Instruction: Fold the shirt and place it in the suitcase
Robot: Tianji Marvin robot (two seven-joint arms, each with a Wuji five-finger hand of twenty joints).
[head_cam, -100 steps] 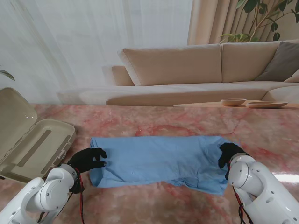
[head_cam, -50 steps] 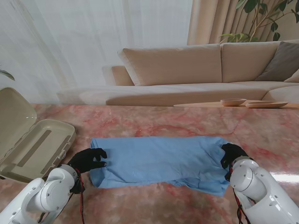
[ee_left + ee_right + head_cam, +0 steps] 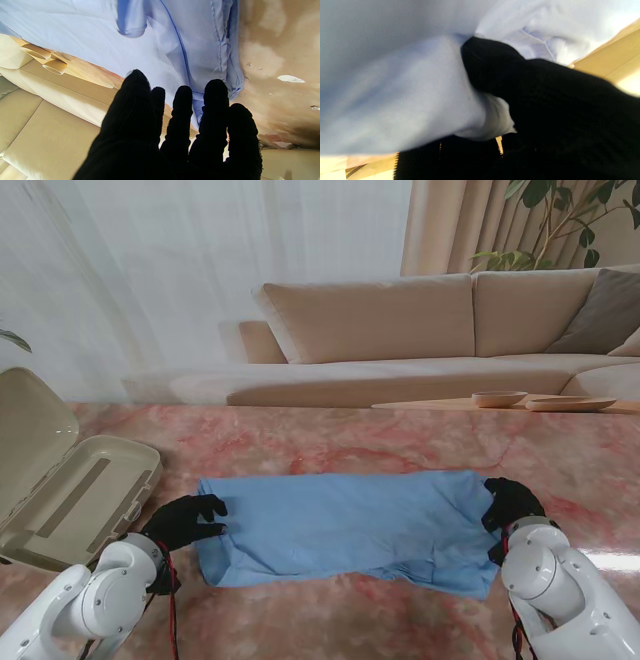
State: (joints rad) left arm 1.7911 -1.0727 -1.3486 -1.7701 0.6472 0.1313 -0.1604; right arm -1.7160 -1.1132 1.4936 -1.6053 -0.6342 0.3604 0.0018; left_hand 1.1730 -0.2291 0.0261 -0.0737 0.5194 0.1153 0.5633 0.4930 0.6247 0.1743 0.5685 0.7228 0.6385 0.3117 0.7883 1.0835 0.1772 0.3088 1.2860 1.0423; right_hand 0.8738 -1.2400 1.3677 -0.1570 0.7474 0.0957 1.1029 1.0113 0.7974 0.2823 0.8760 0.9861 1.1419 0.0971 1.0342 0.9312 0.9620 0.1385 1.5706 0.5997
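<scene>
Where the black-gloved fingers [image 3: 495, 65] of the right hand [image 3: 510, 502] meet the cloth, the right wrist view shows them curled over a bunched fold of the blue shirt [image 3: 345, 525], with fabric pinched against the palm; this hand is closed on the shirt's right end. That view is blurred, so the count of fingers in contact cannot be told.

The left hand [image 3: 185, 520] holds nothing. In the left wrist view its 5 fingers [image 3: 215, 100] extend nearly straight and slightly apart, with their tips over the shirt's hemmed left edge; whether they press on the cloth cannot be told. In the stand's view this hand sits at the shirt's left end, at roughly 9 o'clock from the shirt's middle.

The shirt lies as a long horizontal band on the pink marbled table [image 3: 400, 450], between the 2 hands, with loose wrinkled folds along its near right portion. The right hand is at about 3 o'clock from its middle.

The beige suitcase [image 3: 75, 500] lies open with its lid raised, at about 9 o'clock from the shirt, just beyond the left hand and apart from the cloth.

At 12 o'clock, beyond the table, stands a beige sofa [image 3: 400, 330].
</scene>
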